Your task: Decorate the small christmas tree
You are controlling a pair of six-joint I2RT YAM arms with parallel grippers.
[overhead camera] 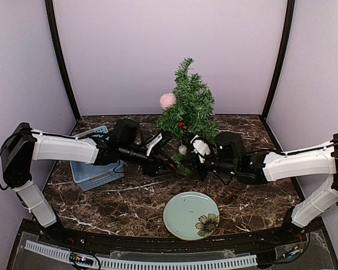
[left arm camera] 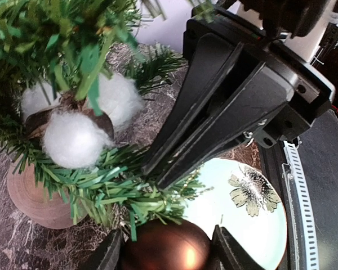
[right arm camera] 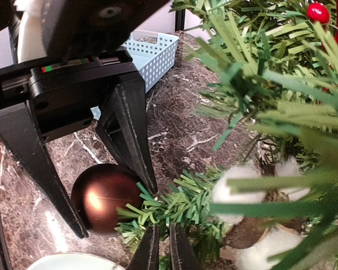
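Left tool (right arm camera: 117,209) pinching brown bauble (right arm camera: 104,197), right tool (left arm camera: 153,175) nearly closed, bushy christmas tree (overhead camera: 190,107), wood stump (left arm camera: 34,197), cotton tufts (left arm camera: 73,139)

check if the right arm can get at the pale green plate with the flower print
probably yes: the pale green round plate lies near the right gripper, nothing standing between them. it must first back out of the low branches of the small green christmas tree.

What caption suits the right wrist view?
Left gripper holds a brown bauble low beside the tree; blue basket behind.
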